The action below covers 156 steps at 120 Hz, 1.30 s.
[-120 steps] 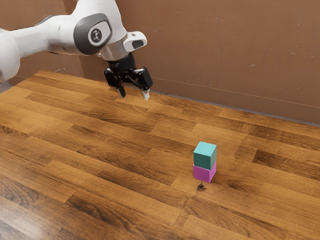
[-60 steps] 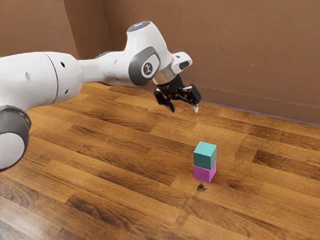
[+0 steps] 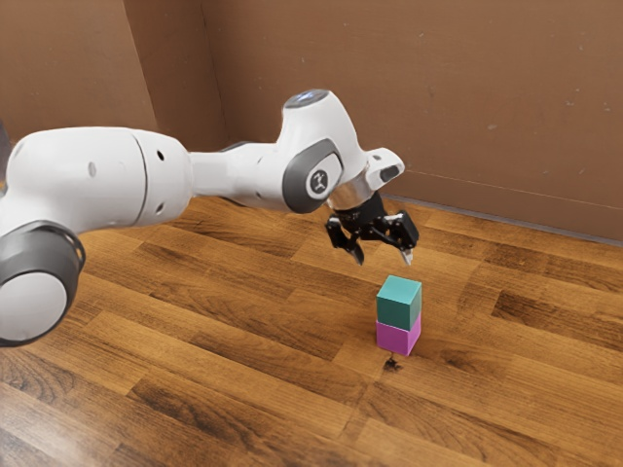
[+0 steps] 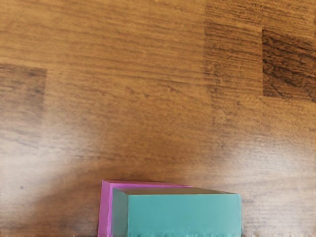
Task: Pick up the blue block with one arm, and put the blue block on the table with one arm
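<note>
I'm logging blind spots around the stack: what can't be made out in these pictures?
- Exterior view: far sides of the teal-blue cube, turned away.
- Exterior view: top of the magenta block, covered by the cube.
- Exterior view: rear of the white arm, cut by the left edge.
- Wrist view: parts of both blocks, cut by the lower edge.

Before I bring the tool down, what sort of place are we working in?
Probably a bare, simulated indoor room: a wood-plank tabletop, plain brown walls behind it, and a white robot arm over two stacked blocks, teal on magenta.
</note>
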{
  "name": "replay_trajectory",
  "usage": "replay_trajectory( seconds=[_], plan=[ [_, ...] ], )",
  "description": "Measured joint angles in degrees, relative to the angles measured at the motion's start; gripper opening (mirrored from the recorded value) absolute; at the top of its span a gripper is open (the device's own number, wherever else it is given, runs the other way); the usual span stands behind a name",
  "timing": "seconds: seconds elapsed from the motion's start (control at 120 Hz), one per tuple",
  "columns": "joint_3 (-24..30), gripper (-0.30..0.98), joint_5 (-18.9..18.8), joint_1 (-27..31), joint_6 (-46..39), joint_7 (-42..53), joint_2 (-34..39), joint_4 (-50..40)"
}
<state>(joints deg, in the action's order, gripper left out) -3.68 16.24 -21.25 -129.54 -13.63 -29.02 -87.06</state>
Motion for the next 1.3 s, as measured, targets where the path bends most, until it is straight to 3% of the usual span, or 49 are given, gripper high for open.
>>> replay_trajectory(
  seconds=[0.65,1.3],
  plan=[
    [2.97,0.69,-4.83,-0.26,-1.82,-1.03,-2.66,0.07],
    [3.06,0.69,-5.41,-0.51,-6.51,1.14,-6.12,0.03]
  ],
)
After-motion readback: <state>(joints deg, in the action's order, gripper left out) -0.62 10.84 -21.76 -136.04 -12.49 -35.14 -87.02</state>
